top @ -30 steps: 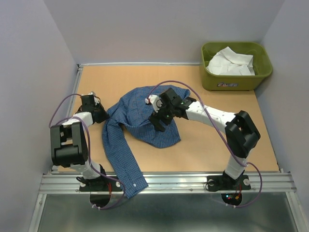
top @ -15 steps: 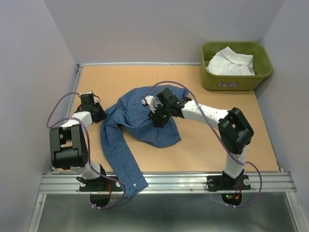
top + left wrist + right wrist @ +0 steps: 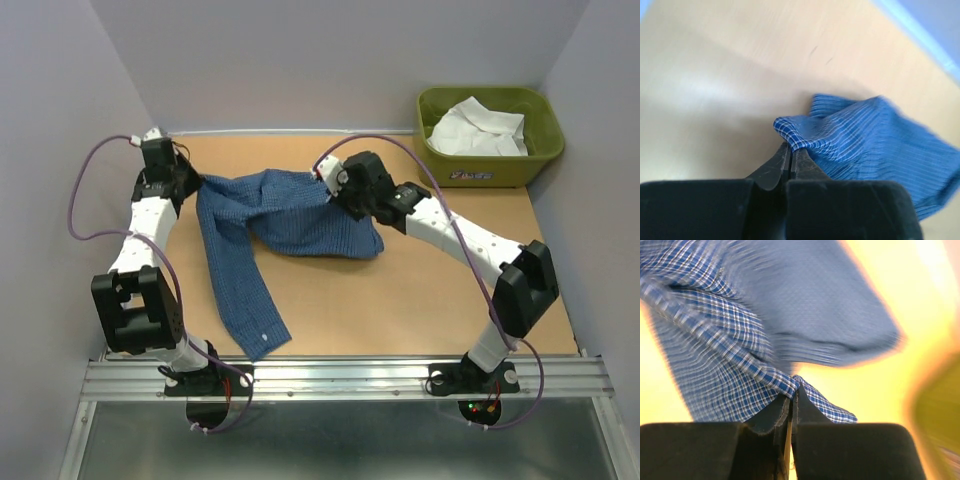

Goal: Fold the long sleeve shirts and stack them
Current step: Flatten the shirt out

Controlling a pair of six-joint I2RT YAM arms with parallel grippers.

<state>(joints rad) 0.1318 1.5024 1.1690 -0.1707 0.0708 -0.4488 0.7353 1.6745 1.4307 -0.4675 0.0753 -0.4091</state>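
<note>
At the far side, left gripper [image 3: 190,181] and right gripper [image 3: 329,194] clenched the blue shirt's [image 3: 290,215] edges, stretched between them; thin pinches might slip under tension; white shirt [image 3: 478,128] lay in tub [image 3: 432,165].

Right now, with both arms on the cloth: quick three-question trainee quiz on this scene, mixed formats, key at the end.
1. True or false: the left gripper and the right gripper are both shut on the blue checked shirt.
2. The white shirt lies: A) in the olive-green tub, B) on the table, C) under the blue checked shirt.
3. Which arm grips the shirt end nearer the tub?
Key: 1 true; 2 A; 3 right.
</note>
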